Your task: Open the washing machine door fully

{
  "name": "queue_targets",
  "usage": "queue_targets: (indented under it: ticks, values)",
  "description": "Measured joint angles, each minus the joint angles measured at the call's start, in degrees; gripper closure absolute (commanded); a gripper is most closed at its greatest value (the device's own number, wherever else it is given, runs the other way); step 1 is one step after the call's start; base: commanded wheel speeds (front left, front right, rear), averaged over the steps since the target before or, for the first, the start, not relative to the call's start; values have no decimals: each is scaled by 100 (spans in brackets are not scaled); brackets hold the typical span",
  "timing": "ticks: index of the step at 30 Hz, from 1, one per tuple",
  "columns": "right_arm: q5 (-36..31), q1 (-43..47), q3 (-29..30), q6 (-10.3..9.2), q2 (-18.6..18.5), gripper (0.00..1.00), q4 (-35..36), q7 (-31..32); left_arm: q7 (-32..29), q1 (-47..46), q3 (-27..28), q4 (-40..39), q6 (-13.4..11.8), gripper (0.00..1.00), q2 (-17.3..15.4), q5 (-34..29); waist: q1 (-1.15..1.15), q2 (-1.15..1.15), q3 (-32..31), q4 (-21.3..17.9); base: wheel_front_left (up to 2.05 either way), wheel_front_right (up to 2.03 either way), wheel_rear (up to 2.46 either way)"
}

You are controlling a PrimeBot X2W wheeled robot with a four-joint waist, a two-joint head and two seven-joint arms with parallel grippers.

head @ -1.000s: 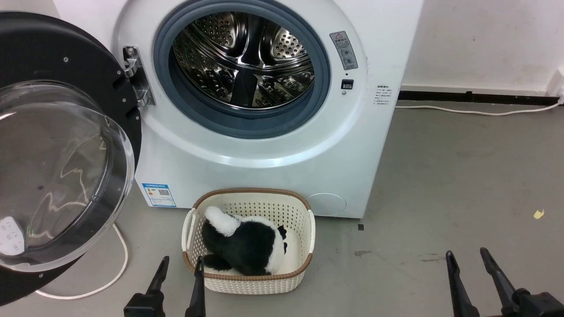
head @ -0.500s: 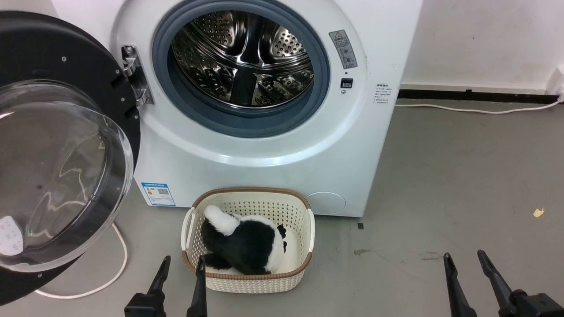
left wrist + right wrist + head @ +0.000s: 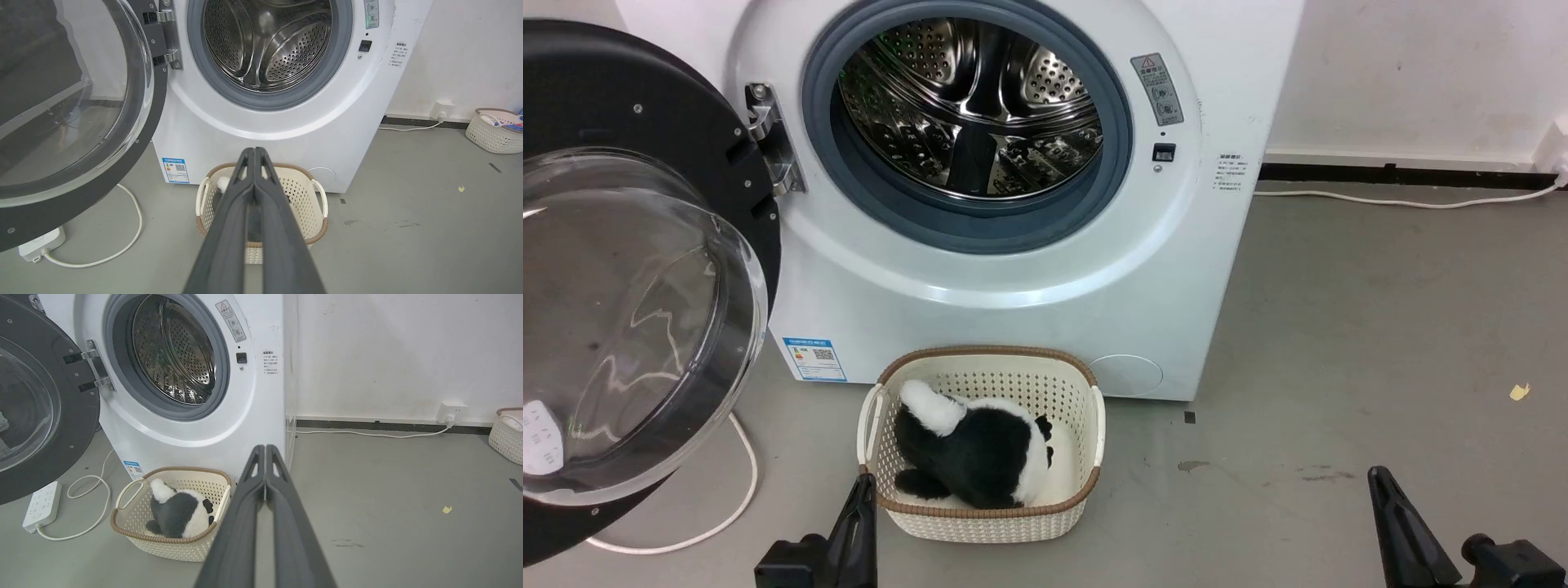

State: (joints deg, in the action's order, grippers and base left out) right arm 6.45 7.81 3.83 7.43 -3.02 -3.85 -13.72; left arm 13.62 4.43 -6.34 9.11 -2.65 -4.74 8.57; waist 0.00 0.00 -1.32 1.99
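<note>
The white washing machine point(image 3: 1013, 318) stands ahead with its steel drum point(image 3: 972, 106) exposed. The washing machine door point(image 3: 645, 327), a black disc with a bulging glass bowl, hangs swung wide out to the left on its hinge point(image 3: 768, 139); it also fills the left of the left wrist view point(image 3: 73, 102) and the right wrist view point(image 3: 32, 408). My left gripper point(image 3: 862, 483) is shut and holds nothing, low by the basket's near left corner, well clear of the door. My right gripper point(image 3: 1378, 475) is shut too, over bare floor at the lower right.
A cream basket point(image 3: 996, 523) holding a black-and-white plush toy point(image 3: 972, 453) sits on the floor before the machine. A white cable point(image 3: 743, 482) and power strip point(image 3: 41, 504) lie under the door. Another basket point(image 3: 494, 130) stands by the right wall.
Both grippers have gone from open to shut, their fingers now pressed together. The door and the basket have stayed put.
</note>
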Motion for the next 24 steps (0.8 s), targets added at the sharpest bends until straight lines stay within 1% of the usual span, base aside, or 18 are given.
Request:
queue_targets:
  ticks: [24]
  values:
    - [-143,-118,-73,1,0,100,63,261,-268,-29,144,-174,40,100,29,-175,0,0,27,-41,0,0,0]
